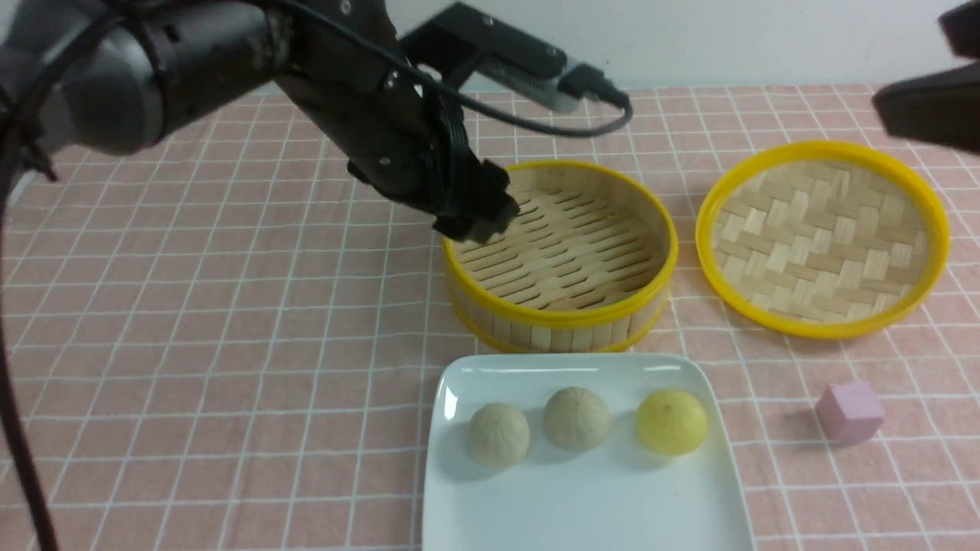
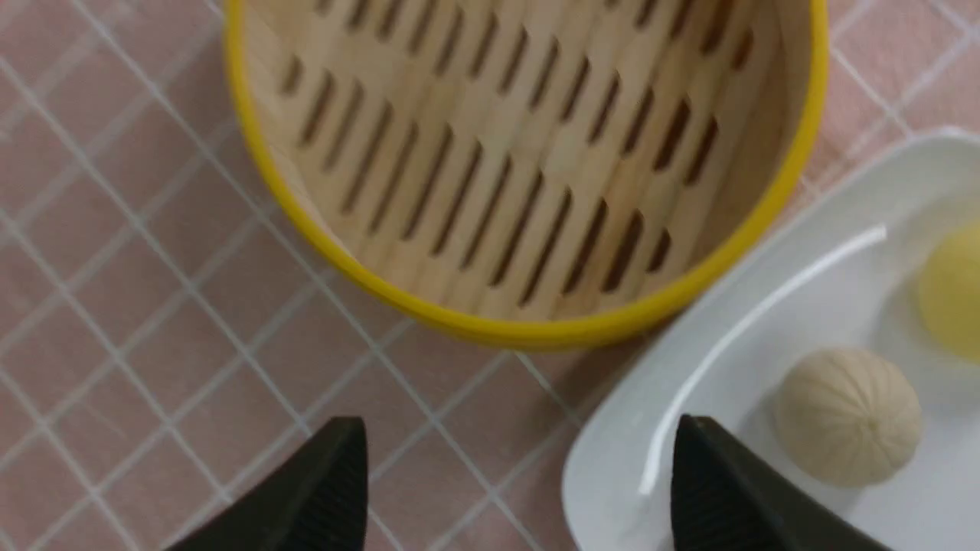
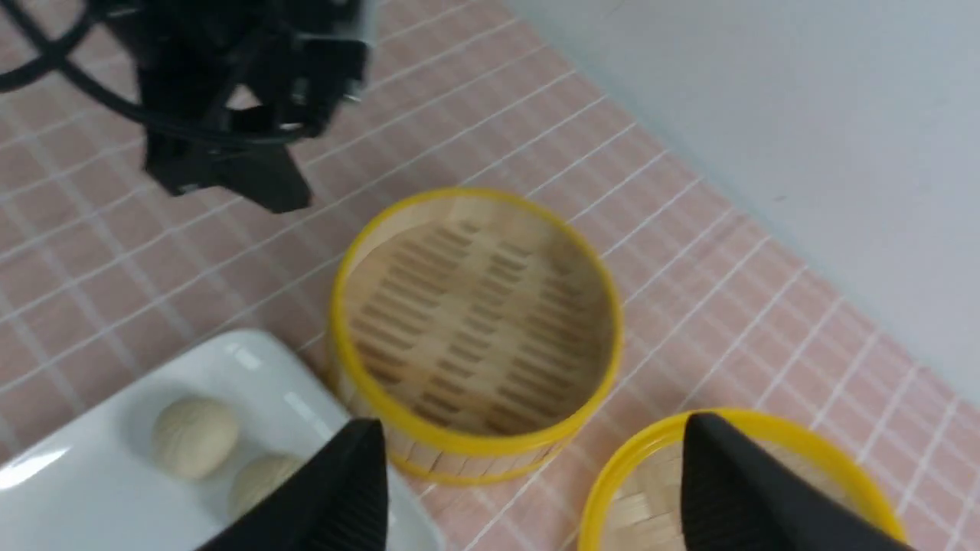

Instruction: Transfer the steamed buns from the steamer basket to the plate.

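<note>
Three steamed buns point(image 1: 576, 417) sit on the plate point(image 1: 582, 505); the steamer basket point(image 1: 563, 315) is empty. Left tool point(image 2: 519, 428) and right tool point(image 3: 532, 425) spread, empty; likely only retreat remains.

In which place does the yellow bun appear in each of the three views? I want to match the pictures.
Front view: the yellow bun lies on the plate, at the right end of the row.
Left wrist view: cut off by the picture's edge, on the plate beside a beige bun.
Right wrist view: not in it.
Shared landmark: the steamer basket.
</note>
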Controlling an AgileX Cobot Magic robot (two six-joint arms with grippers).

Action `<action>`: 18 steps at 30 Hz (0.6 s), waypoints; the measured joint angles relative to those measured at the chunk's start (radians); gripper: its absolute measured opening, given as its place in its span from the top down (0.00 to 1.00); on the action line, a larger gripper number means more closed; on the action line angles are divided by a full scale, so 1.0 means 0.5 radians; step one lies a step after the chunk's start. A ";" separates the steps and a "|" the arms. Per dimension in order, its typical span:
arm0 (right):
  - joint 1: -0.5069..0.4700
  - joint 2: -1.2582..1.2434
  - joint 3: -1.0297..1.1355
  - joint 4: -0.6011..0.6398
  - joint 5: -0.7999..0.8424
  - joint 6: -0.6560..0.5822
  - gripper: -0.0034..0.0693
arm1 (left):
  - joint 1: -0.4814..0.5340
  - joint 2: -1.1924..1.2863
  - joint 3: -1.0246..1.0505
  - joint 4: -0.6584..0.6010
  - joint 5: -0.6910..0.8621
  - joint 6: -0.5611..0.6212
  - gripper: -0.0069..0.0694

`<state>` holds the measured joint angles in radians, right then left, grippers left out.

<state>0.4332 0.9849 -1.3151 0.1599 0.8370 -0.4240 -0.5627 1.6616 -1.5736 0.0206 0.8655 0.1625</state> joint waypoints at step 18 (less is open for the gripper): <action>0.000 -0.811 -0.002 -0.288 0.461 0.414 0.26 | 0.000 -0.257 -0.004 0.203 -0.314 -0.195 0.23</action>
<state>0.4332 0.5792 -1.3161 0.0161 1.0677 -0.2170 -0.5627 1.5332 -1.5758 0.1222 0.7083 0.0652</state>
